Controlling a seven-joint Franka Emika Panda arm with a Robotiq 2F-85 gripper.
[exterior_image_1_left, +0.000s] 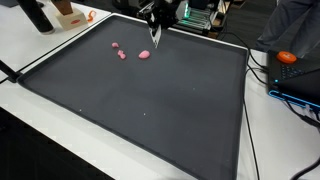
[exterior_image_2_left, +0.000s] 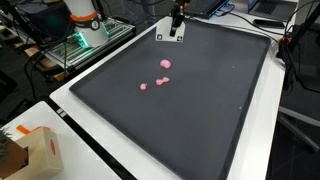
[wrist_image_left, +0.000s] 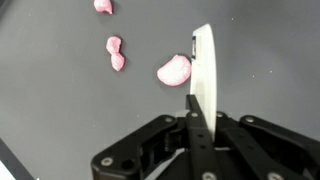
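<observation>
Over the black mat (exterior_image_1_left: 150, 110), near its edge by the robot's base, the gripper (wrist_image_left: 202, 118) has its jaws clamped on a thin white blade (wrist_image_left: 203, 60), held edge-on and sticking straight out past the fingertips; so it's closed and gripping that, not empty. The big pink lump (wrist_image_left: 174, 70) sits right against the blade's side in the wrist view, though I honestly can't tell if they're touching or if the blade is just hanging above it; in both exterior views the lump (exterior_image_1_left: 145, 54) looks close below the tool. What I'd worry about: the grip is only on a narrow strip of the blade, so any sideways push on the lump could twist or slide the blade between the fingers; then it tilts or pops out. Pressing down too hard could dig the blade's edge into the mat and drag or wrinkle it; too high and it skims over the lump, or smears it if the stuff is soft and sticky, which I can't judge from here. The two-lobed pink piece (wrist_image_left: 116, 53) and the small pink bit (wrist_image_left: 103, 6) lie just beyond; a wide sweep could knock them around or off toward the white table (exterior_image_2_left: 100, 135).
</observation>
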